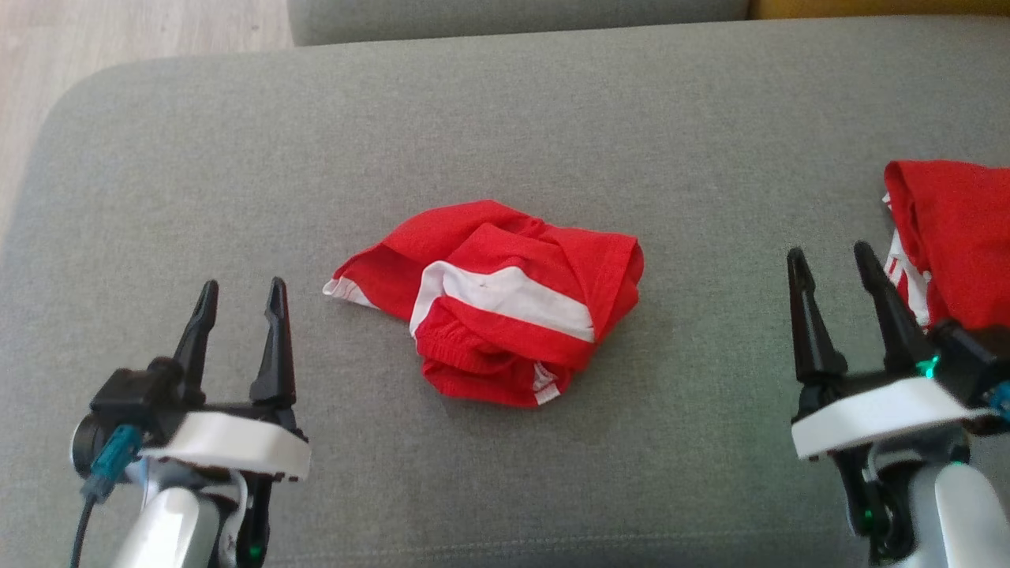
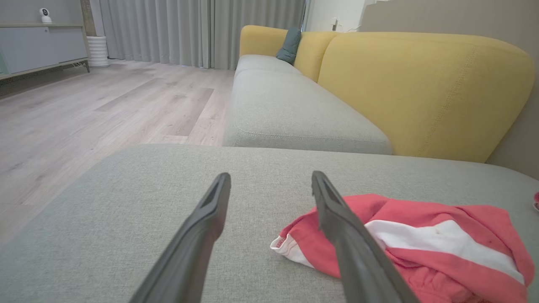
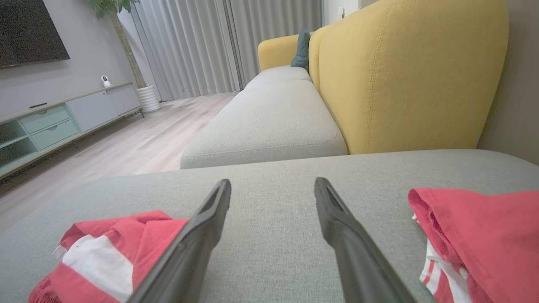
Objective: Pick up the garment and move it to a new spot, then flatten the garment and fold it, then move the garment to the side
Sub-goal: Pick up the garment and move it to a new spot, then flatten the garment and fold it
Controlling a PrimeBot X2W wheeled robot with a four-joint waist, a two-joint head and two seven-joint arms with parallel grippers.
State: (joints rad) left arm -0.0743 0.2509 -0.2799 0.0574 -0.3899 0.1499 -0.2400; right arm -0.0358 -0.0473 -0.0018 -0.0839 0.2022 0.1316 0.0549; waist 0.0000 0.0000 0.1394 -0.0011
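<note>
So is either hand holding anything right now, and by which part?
Nothing is held. The left hand and right hand are both open above the grey cushion, and the crumpled red and white garment lies between them, untouched.

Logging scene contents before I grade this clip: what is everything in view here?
crumpled garment: one, red with a white band, middle of the grey cushion
second garment: one, red with white stripes, cushion's right edge
grey cushion: one, grey, under both garments
sofa: one, yellow back and grey seat, beyond the cushion
pillow: one, teal, far end of the sofa
curtains: grey, far wall
floor: pale wood, left of the sofa
cabinet: one, pale grey-green, along the wall
left gripper: one, dark fingers, open and empty, left of the crumpled garment
right gripper: one, dark fingers, open and empty, between the two garments
</note>
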